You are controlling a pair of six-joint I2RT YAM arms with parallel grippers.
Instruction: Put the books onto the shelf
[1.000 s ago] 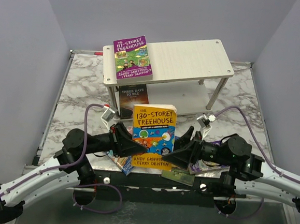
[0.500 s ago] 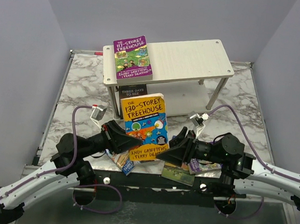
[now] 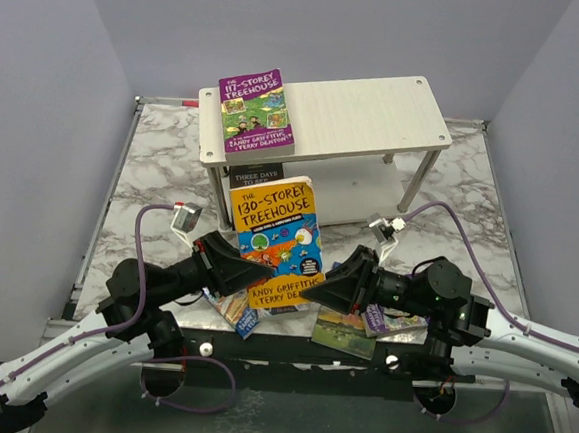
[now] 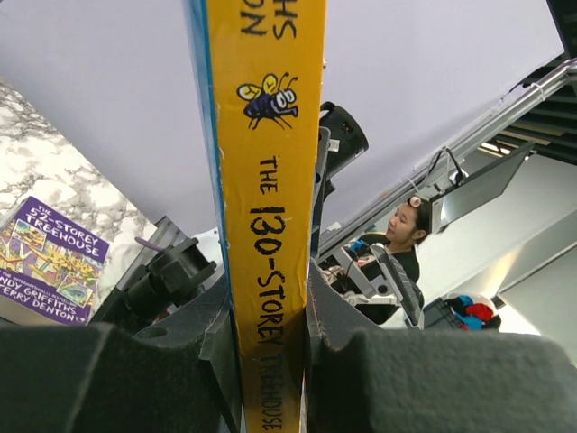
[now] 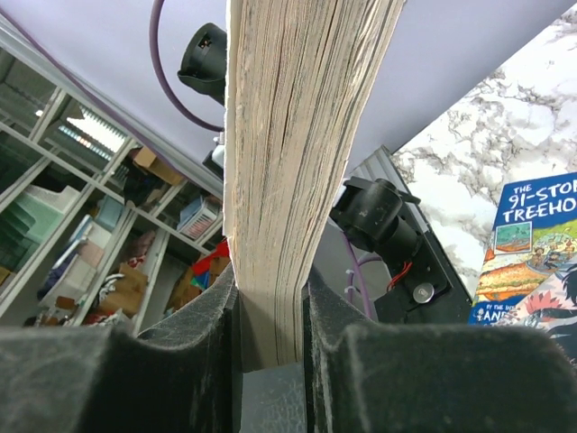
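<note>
The orange "130-Storey Treehouse" book (image 3: 274,240) is held up above the table's front, cover facing the camera, tilted slightly left. My left gripper (image 3: 249,274) is shut on its spine (image 4: 266,225), jaws tight on both covers (image 4: 270,361). My right gripper (image 3: 320,287) is shut on the opposite page edge (image 5: 297,162), fingers against both sides (image 5: 270,334). The pale wooden shelf (image 3: 368,112) stands behind, with a purple "117-Storey Treehouse" book (image 3: 256,111) lying on its top board. A dark book (image 3: 255,181) lies on the lower board.
More books lie on the marble table under my arms: a green one (image 3: 345,333), a purple one (image 3: 392,321) and one at the front left (image 3: 237,313). The wrist views show a "52-Storey" book (image 4: 50,262) and a "91-Storey" book (image 5: 532,244) lying flat.
The orange book shifted left and tilted. My right gripper, open beside it a second ago, has closed onto its page edge. The left grip is unchanged.
</note>
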